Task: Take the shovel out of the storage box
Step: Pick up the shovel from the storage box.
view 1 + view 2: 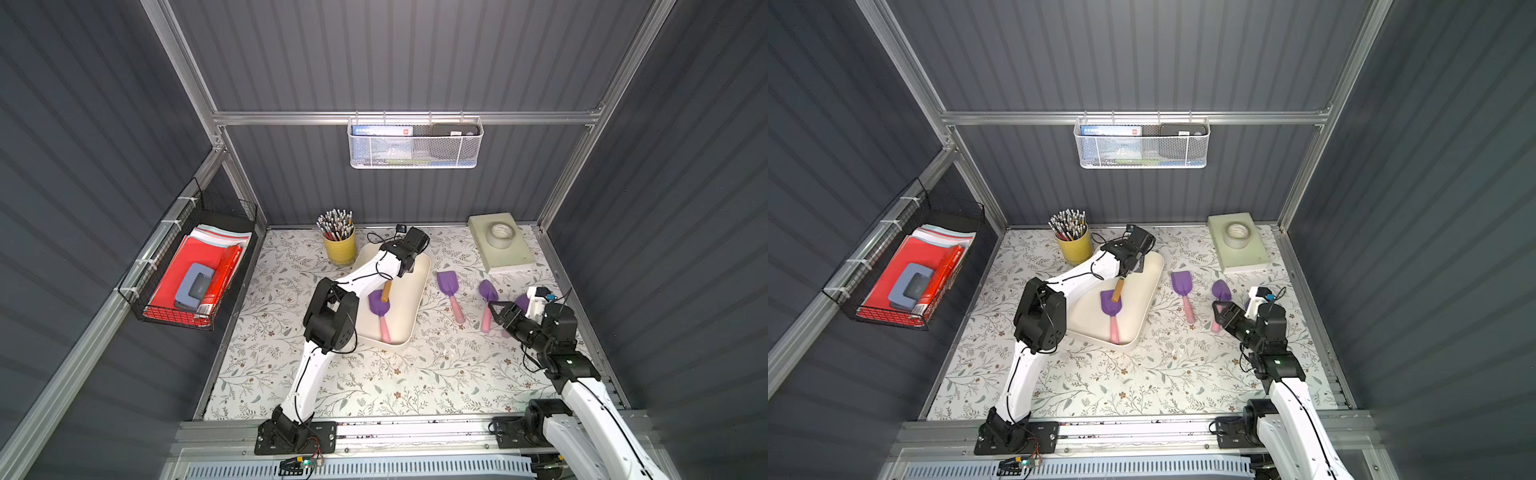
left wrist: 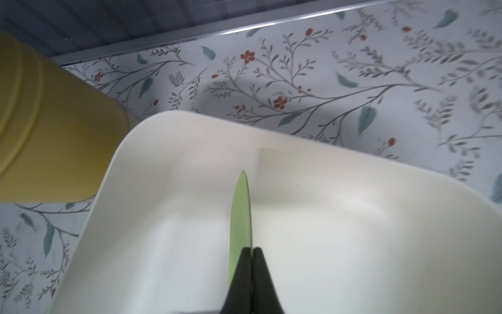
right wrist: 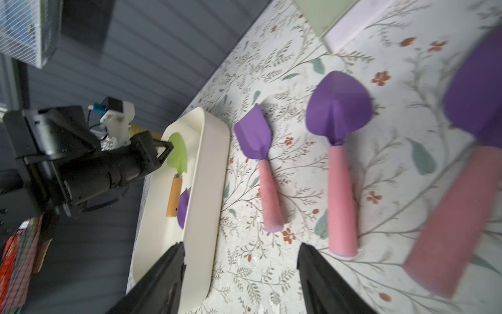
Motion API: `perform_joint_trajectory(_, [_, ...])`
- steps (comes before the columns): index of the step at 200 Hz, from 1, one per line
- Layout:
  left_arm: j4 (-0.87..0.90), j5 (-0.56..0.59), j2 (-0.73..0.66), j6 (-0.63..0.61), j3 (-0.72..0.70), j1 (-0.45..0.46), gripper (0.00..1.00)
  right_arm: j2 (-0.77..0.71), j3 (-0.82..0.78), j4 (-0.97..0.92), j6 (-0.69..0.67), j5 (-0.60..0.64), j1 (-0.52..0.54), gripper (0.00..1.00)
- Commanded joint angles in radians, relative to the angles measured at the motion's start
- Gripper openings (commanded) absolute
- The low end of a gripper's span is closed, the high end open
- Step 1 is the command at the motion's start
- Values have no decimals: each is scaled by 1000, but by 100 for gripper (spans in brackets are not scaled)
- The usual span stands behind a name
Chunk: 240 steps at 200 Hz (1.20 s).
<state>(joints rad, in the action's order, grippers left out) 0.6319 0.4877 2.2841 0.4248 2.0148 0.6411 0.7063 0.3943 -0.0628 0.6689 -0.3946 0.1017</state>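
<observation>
left fingers (image 2: pixel 239 280) pinch the green-bladed, wooden-handled shovel (image 2: pixel 241 212) in the cream storage box (image 2: pixel 353 217); right fingers (image 3: pixel 163 280) spread.

Overhead pair; close wrist views, both apparently of storage box (image 2: pixel 353 231)

Yellow cup (image 1: pixel 340 249) stands at the back, bristling with pencils (image 1: pixel 335 223). A white mesh basket (image 1: pixel 415 151) hangs on the back wall. A black wire basket (image 1: pixel 208 208) on the left wall holds red folders (image 1: pixel 178 270). Back right, a tape roll (image 1: pixel 500 235) sits on a pale green block (image 1: pixel 512 259) on the floral cloth (image 1: pixel 374 382).
</observation>
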Motion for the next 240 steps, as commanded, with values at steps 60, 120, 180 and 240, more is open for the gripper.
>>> perform_joint_trajectory(60, [-72, -306, -153, 21, 86, 5, 0, 331, 197, 155, -89, 226, 363, 69])
perform_joint_trajectory(120, [-314, -634, -226, 144, 11, 3, 0, 468, 184, 488, -29, 252, 389, 68])
perform_joint_trajectory(180, [-411, -696, -248, 183, -40, 5, 0, 644, 312, 593, -31, 184, 392, 68])
perform_joint_trajectory(240, [-422, -707, -265, 195, -52, 5, 0, 766, 355, 639, -11, 148, 398, 68])
